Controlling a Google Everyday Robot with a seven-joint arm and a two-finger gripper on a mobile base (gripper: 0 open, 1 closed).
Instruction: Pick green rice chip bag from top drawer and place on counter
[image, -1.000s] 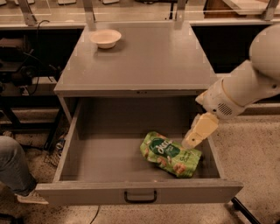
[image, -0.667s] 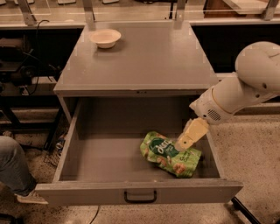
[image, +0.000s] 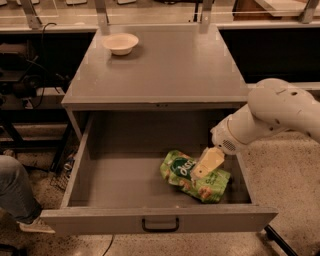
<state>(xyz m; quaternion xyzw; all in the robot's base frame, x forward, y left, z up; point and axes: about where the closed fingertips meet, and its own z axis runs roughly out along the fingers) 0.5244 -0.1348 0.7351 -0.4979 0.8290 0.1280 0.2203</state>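
Note:
The green rice chip bag (image: 192, 177) lies crumpled on the floor of the open top drawer (image: 155, 220), right of centre. My gripper (image: 206, 165) reaches in from the right on a white arm and hangs just over the bag's upper right part. The counter (image: 165, 65) is the grey top of the cabinet, behind and above the drawer.
A white bowl (image: 120, 43) sits at the counter's back left. A pale bench with metal posts (image: 102, 12) runs behind it. A person's leg and shoe (image: 17, 200) are at the left by the drawer. Speckled floor lies to the right.
The arm has swung left and lower, bringing the gripper from the bag's right edge to over the bag. The bag has not moved.

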